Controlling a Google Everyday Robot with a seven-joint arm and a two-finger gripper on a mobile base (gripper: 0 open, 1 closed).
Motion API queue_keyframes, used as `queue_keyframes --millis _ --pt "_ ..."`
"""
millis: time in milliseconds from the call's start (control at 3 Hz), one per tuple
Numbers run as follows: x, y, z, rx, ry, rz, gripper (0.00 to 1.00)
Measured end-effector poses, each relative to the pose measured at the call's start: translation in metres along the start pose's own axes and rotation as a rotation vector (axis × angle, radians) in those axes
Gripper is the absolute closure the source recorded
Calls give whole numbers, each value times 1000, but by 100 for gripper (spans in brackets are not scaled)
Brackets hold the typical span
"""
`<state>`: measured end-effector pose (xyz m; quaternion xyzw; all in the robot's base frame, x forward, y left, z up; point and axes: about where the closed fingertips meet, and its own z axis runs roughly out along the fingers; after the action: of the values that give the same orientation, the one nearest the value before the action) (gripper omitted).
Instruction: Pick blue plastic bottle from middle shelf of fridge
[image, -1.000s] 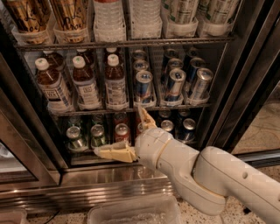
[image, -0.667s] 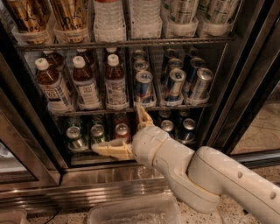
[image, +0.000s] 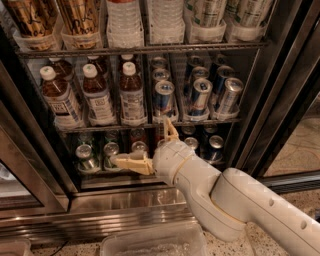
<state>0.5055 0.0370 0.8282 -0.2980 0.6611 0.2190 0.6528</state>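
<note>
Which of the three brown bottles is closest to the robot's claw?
The rightmost bottle, beside the blue-silver cans. The gripper hovers open just below it; the other two stand further left.

1. Bottle (image: 132, 94): clear glossy plastic, white cap.
2. Shelf (image: 150, 121): dark metal wire.
3. Fridge base (image: 125, 201): ribbed, shiny steel.
4. Pincer (image: 140, 141), spread wide just under the shelf: smooth matt tan plastic.
5. Cans (image: 163, 97): glossy metal.

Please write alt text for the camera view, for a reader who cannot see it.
A white robot arm holds its open gripper before the short cans, just below the middle shelf of an open fridge. That shelf carries three brown bottles, then slim cans.
</note>
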Motion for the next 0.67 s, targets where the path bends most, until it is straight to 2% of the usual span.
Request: queue_keyframes --millis 667 --pt "-1 -6 4 11 -1 -18 0"
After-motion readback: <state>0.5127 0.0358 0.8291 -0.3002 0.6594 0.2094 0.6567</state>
